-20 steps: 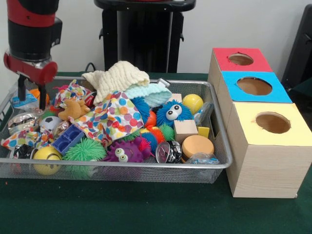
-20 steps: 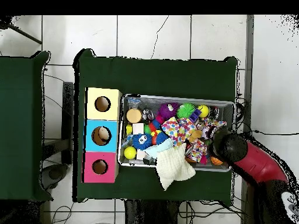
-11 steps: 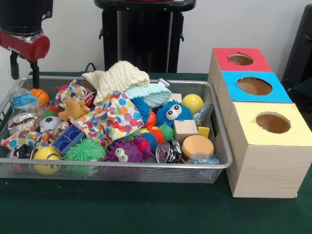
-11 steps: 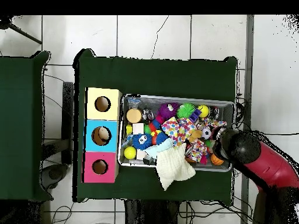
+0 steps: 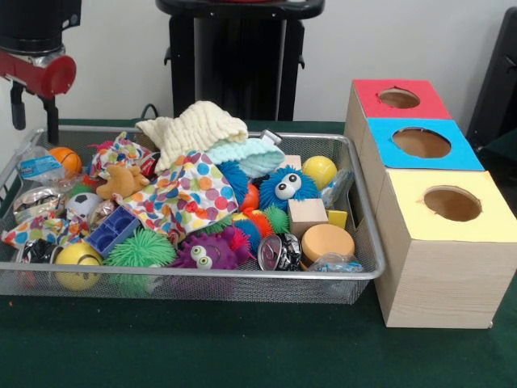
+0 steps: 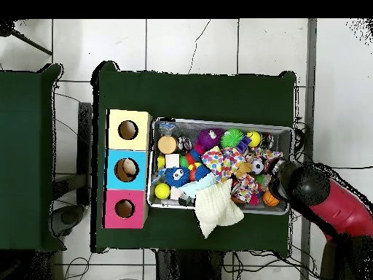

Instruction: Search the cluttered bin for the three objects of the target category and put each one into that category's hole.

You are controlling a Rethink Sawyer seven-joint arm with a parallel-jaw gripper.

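Observation:
My gripper (image 5: 34,133) hangs above the far left corner of the wire bin (image 5: 202,275), open, with nothing between its fingers. Just below it an orange ball (image 5: 63,159) lies in the bin by a plastic packet. In the overhead view the gripper (image 6: 280,179) sits over the bin's right end, close to the orange ball (image 6: 271,198). The bin also holds a yellow ball (image 5: 320,170), a yellow smiley ball (image 5: 77,257), a small football (image 5: 83,204), a blue fuzzy toy with eyes (image 5: 284,186) and a wooden block (image 5: 307,216).
Three wooden boxes with round holes stand to the right of the bin: red (image 5: 420,107), blue (image 5: 384,136), yellow (image 5: 440,259). A cream cloth (image 5: 194,129) drapes over the bin's far rim. A dotted cloth (image 5: 190,194) covers toys in the middle.
The gripper has risen from just over the orange ball and drifted slightly outward past the bin's end. It came up with nothing in it; the ball stays in the bin.

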